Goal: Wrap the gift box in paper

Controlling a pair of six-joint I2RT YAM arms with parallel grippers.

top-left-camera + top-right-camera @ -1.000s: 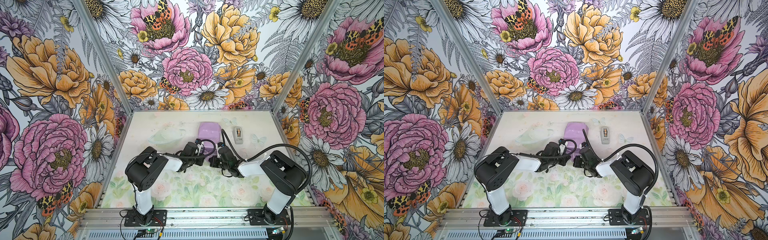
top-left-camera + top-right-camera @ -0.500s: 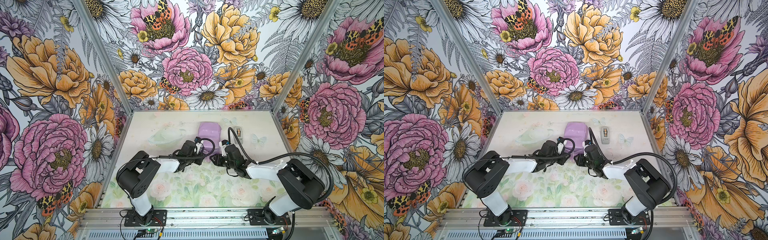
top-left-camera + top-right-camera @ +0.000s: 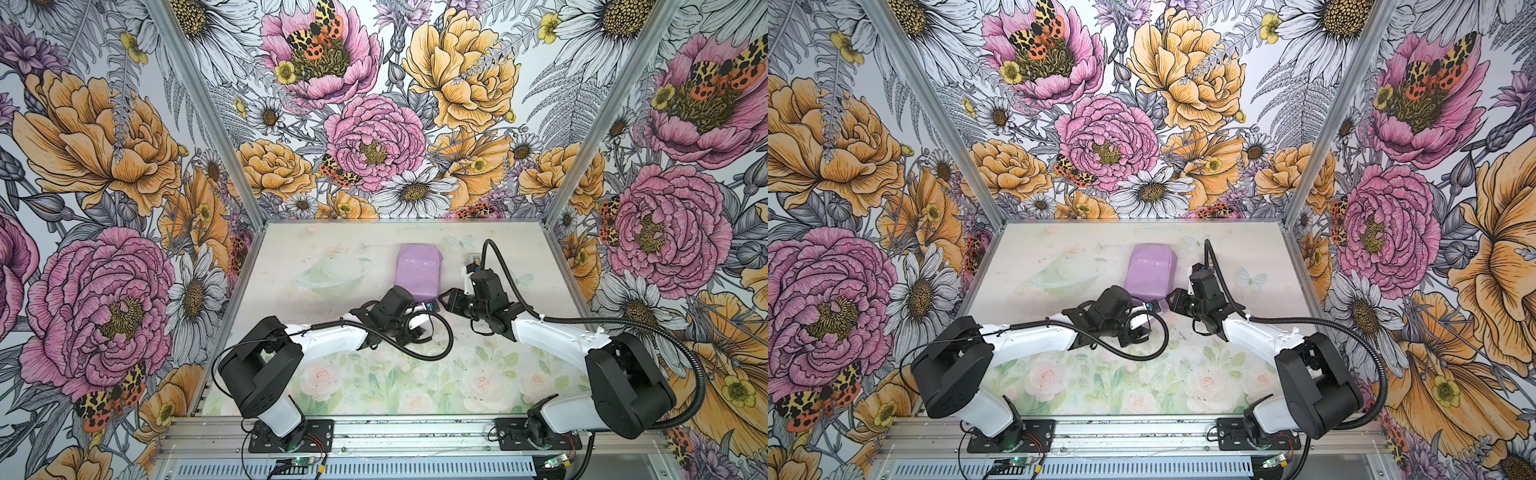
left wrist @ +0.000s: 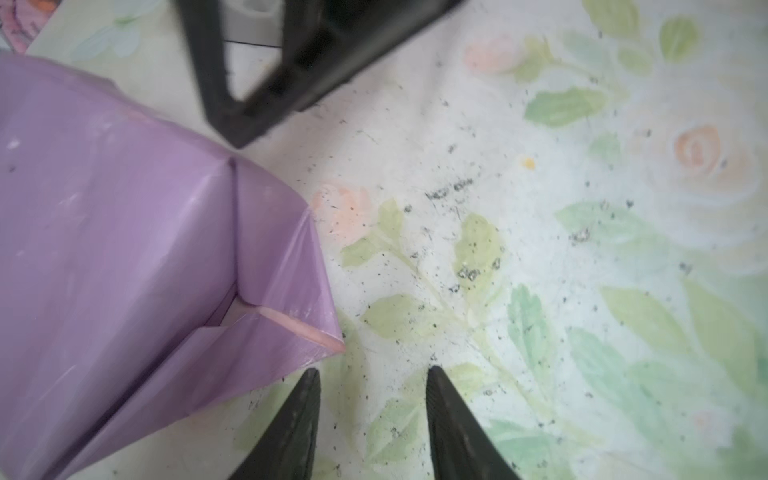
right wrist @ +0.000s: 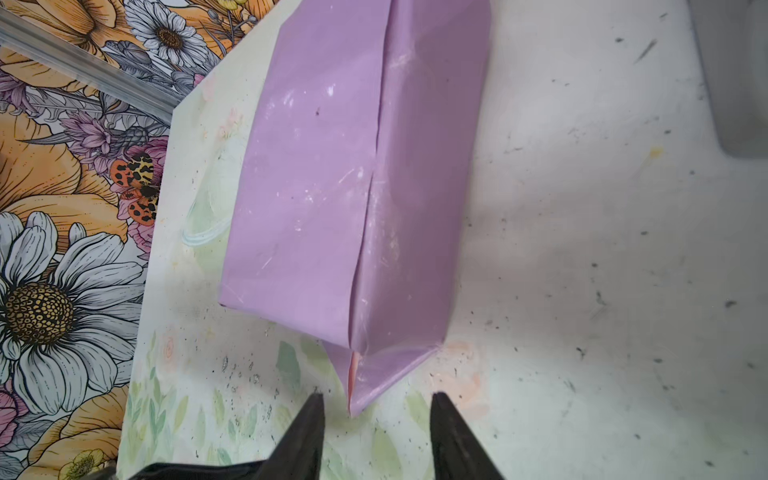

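Judging by the paper (image 5: 311, 187) folded round the gift box (image 3: 417, 272), you have just its near end left to close, left claw (image 4: 372, 374) and right claw (image 5: 376, 397) parted, empty.

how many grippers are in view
2. The left gripper is open beside a folded corner of the paper; the right gripper is open, jaws either side of its pointed end flap.

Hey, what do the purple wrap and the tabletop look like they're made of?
The wrap looks like thin paper with a slight sheen: it holds sharp creases and shows a pink underside at one corner. The tabletop looks like a smooth matte printed sheet, maybe vinyl or laminate, with faded flowers, scuffs and dark specks.
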